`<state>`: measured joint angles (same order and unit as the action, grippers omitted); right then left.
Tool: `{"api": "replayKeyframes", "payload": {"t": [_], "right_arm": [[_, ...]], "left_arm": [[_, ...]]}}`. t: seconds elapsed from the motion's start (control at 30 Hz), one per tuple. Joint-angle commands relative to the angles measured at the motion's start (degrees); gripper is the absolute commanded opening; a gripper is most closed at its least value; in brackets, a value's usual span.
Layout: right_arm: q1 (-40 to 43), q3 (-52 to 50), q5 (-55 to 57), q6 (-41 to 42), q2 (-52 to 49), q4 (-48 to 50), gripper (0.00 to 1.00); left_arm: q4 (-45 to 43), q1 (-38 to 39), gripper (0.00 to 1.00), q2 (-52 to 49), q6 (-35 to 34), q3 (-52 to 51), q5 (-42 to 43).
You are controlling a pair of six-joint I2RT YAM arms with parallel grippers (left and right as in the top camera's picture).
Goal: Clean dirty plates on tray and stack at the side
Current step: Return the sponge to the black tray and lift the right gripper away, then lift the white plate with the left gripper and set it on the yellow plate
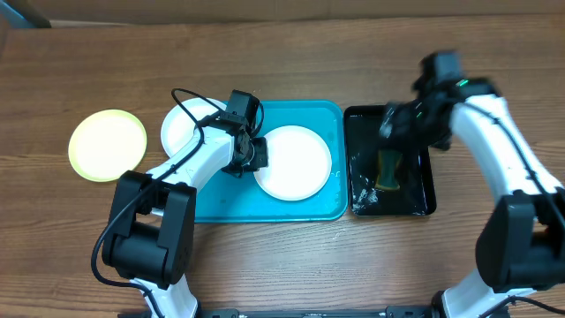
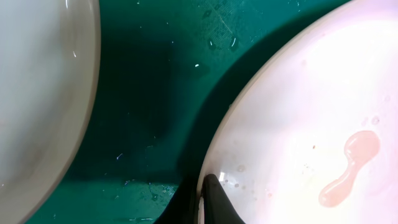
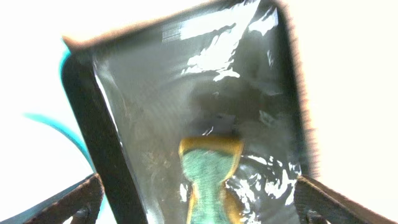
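L claw (image 1: 253,152) clamped on white plate (image 1: 296,163) rim; R claw (image 1: 395,122) apart over sponge (image 1: 388,170) in black tray (image 1: 421,177).

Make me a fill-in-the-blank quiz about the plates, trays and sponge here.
1. The sponge lies in the narrower tray, whose colour is ____.
2. The right gripper hangs over that tray with its jaws ____.
3. The left gripper holds the rim of a smeared plate in the turquoise tray; that plate's colour is ____.
4. The plate lying wholly on the bare table is the ____ one.
Missing words: black; open; white; pale yellow.
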<state>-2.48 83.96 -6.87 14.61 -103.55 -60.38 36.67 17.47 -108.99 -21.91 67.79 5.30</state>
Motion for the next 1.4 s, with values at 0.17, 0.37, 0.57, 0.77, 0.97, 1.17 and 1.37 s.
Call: {"api": "replayKeyframes", "payload": {"t": [0.17, 0.37, 0.57, 0.77, 0.97, 1.17, 1.37], "right_arm": [[13.05, 6.01, 1.44, 0.17, 0.57, -0.9, 1.0], [17.05, 6.01, 1.46, 0.17, 0.57, -0.5, 1.0], [17.62, 6.01, 1.44, 0.15, 0.57, -0.37, 1.0], [17.62, 6.01, 1.44, 0.15, 0.57, -0.37, 1.0], [17.62, 6.01, 1.44, 0.15, 0.57, -0.35, 1.0], [17.62, 6.01, 1.44, 0.17, 0.57, -0.37, 1.0], [17.62, 6.01, 1.44, 0.15, 0.57, -0.37, 1.0]], "left_arm": [[3.69, -0.22, 0.04, -0.72, 0.7, 2.12, -1.62], [9.77, -0.2, 0.04, 0.7, 0.66, 10.6, -5.73], [17.94, 0.02, 0.04, 0.74, 0.7, 23.34, -7.43], [23.56, 3.93, 0.04, 0.74, 0.68, 36.02, -13.86], [23.02, 12.9, 0.04, 0.74, 0.46, 39.8, -27.89], [20.35, 26.01, 0.04, 0.68, 0.55, 39.89, -51.32], [13.79, 37.29, 0.04, 0.66, 8.28, 39.89, -70.03]]}}
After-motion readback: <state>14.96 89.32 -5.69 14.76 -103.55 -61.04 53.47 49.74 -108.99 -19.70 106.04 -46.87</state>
